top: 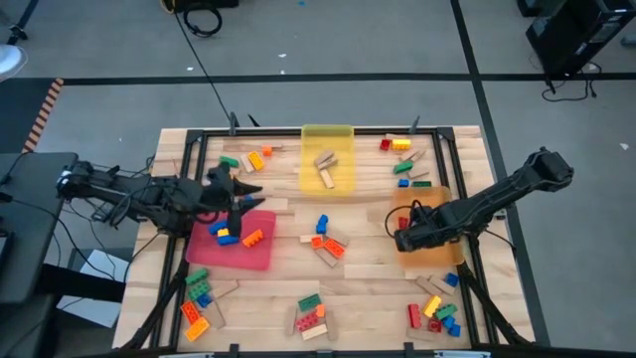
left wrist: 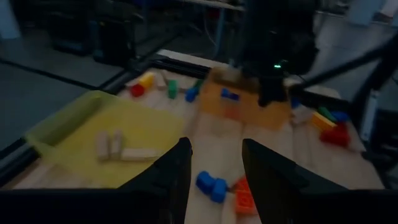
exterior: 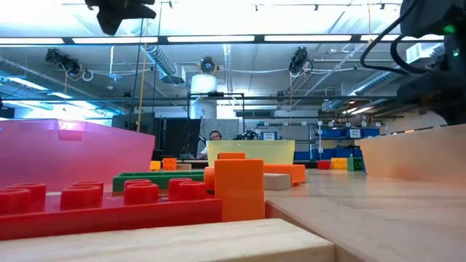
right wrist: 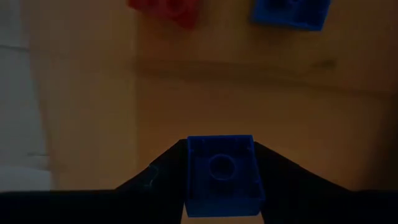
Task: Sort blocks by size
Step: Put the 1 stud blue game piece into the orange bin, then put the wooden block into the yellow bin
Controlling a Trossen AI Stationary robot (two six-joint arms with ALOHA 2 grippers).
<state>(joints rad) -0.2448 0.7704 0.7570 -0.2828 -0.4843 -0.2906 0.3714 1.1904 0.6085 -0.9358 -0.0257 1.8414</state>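
Blue block (right wrist: 220,174) sits between right pincer (right wrist: 220,186) fingers

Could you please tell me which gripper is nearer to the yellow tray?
The left gripper, above the red tray's upper edge, beside the yellow tray. The right gripper is farther, over the orange tray.

glossy plastic blocks (exterior: 109,200) on a matt pale wood table (top: 368,261)

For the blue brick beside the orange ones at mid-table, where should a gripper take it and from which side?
From straight above, fingers across the blue brick's two free sides. It lies flat with bare wood around most of it; the orange bricks sit just nearer the front edge, so avoid closing on that side.
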